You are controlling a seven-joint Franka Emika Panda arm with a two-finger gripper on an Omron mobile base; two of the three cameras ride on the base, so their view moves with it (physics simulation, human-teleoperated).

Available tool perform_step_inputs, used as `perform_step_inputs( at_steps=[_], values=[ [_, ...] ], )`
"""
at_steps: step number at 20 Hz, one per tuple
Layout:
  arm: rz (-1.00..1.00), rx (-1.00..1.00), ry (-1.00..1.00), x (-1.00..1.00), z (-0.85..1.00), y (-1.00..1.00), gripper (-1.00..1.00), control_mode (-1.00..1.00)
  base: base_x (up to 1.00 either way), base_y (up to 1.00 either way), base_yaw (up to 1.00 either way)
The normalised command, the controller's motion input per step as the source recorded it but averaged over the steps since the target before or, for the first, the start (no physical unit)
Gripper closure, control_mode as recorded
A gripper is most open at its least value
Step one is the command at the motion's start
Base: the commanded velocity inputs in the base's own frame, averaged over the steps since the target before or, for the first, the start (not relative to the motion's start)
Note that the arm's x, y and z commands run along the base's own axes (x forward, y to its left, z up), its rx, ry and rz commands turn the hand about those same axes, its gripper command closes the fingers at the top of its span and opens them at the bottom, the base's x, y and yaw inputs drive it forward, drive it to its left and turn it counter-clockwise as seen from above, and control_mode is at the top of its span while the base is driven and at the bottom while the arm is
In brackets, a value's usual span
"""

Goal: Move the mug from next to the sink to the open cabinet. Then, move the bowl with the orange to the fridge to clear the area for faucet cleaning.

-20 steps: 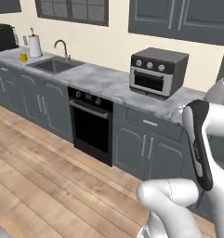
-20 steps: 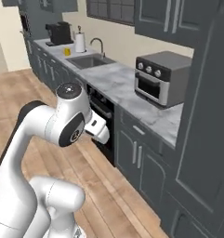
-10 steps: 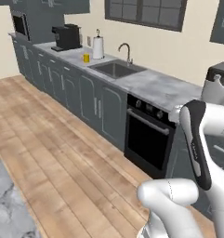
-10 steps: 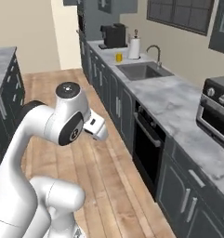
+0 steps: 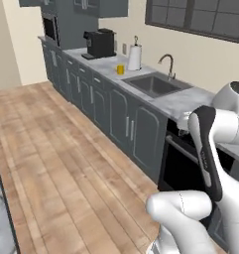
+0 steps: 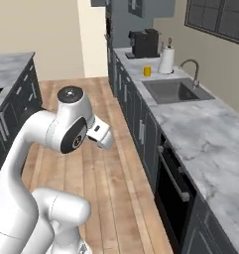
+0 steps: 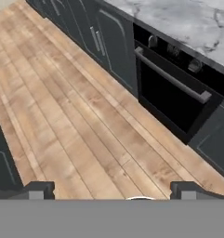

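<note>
Left base view: one mug (image 5: 120, 69), one sink (image 5: 154, 85).

Bright yellow mug (image 5: 120, 69) beside dark grey sink (image 5: 154, 85), grey-white veined marble counter (image 6: 210, 144), black oven (image 7: 171, 98).

Arm folded, fingers (image 7: 36, 189) spread wide, empty

Yellow mug (image 5: 120, 69) stands left of sink (image 5: 154, 85)
</note>
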Motion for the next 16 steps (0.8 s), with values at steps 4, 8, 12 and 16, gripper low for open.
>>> perform_step_inputs(
  at_steps=[4, 8, 12, 16],
  values=[
    [0.0, 0.0, 0.0, 0.0, 0.0, 0.0, -1.0, 1.0, 1.0, -0.04, 0.15],
    [0.0, 0.0, 0.0, 0.0, 0.0, 0.0, -1.0, 1.0, 1.0, 0.0, 0.09],
    [0.0, 0.0, 0.0, 0.0, 0.0, 0.0, -1.0, 1.0, 1.0, -0.02, 0.08],
    [0.0, 0.0, 0.0, 0.0, 0.0, 0.0, -1.0, 1.0, 1.0, -0.07, 0.01]
  ],
)
